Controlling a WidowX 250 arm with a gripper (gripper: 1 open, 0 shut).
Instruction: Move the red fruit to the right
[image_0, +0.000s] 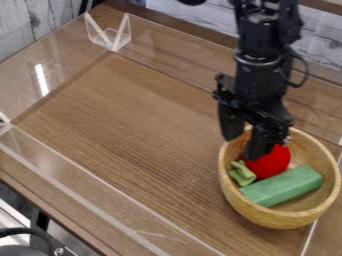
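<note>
On the left of the bench (120, 120), toward the back, I can see a little clear plastic stand (110, 33), well apart from the business on the right. Between them is bare wood, which looks like plenty of room for setting something down.

Over on the right, the black arm (267, 50) comes down from above, and its claw (251, 135) hangs at the left side of the wooden bowl (274, 217). Its fingers stand apart, as far as I can make out, with nothing gripped between them. I'd guess it is placed there to get at the fruit from above, past the bowl's raised wall.

The red fruit (271, 161) sits inside the bowl, its pale green cap (242, 173) toward the left, with the green block (281, 188) lying slantwise just in front. The block probably helps keep it from rolling forward. Relative to the claw, the fruit is just below and a bit to the right — very near, though whether they touch I can't tell.
</note>
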